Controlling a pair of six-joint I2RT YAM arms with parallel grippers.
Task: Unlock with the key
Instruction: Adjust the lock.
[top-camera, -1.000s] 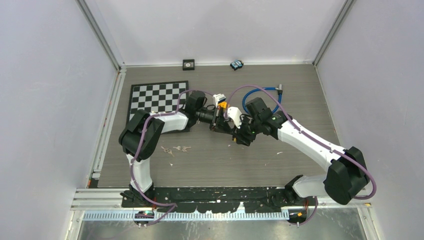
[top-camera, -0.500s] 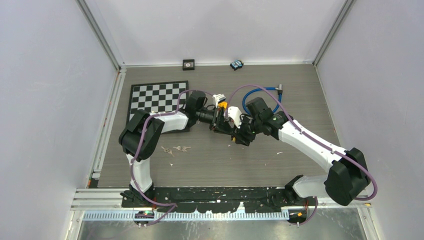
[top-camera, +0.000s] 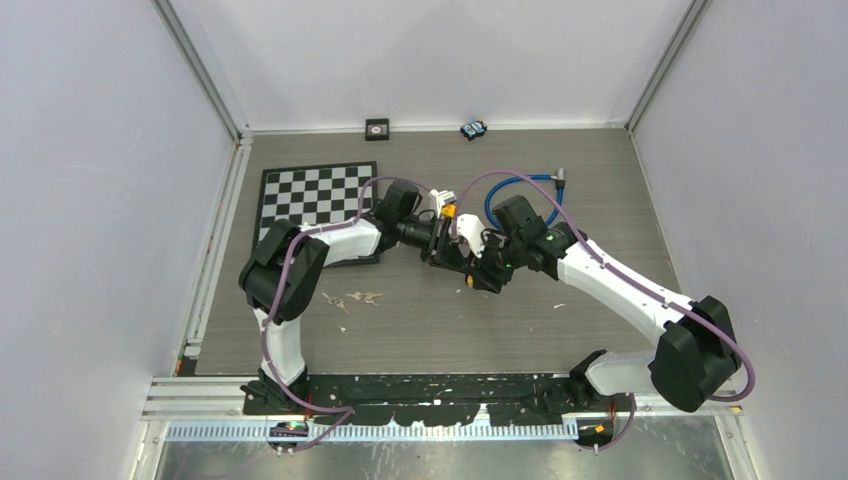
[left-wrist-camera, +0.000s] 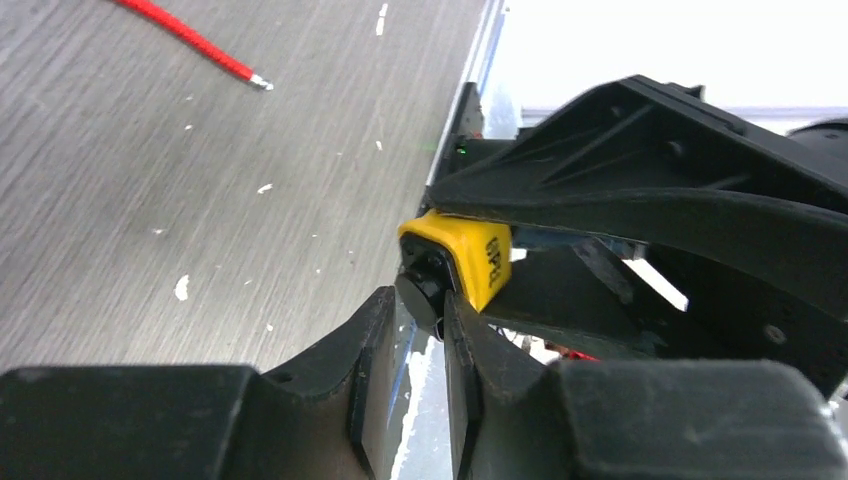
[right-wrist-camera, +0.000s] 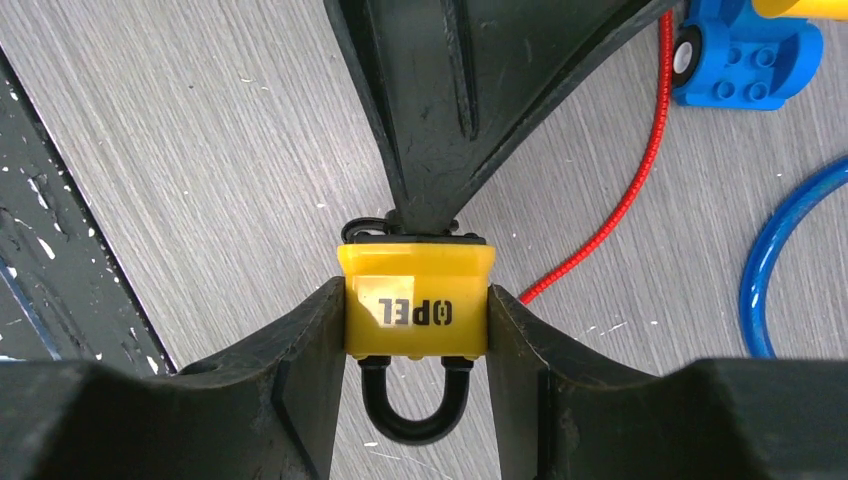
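Note:
A yellow padlock (right-wrist-camera: 417, 300) marked OPEL, with a black shackle (right-wrist-camera: 410, 415), is clamped by its sides in my right gripper (right-wrist-camera: 417, 320), held above the table. The key's black head (left-wrist-camera: 420, 290) sticks out of the padlock (left-wrist-camera: 470, 255) on the side away from the shackle. My left gripper (left-wrist-camera: 425, 320) faces it with its jaws a little apart. The key head sits just between the fingertips (left-wrist-camera: 380, 310). From above, both grippers meet at the padlock (top-camera: 447, 212) mid-table.
A blue hose (top-camera: 520, 185) and a thin red cord (right-wrist-camera: 620, 210) lie on the table behind the grippers, with a blue toy block (right-wrist-camera: 745, 55) nearby. A chessboard (top-camera: 315, 195) lies at the left. Two small items (top-camera: 377, 127) sit by the back wall.
My left gripper's jaws have parted from shut, and the gripper has stayed in about the same place. The right gripper holds the padlock still.

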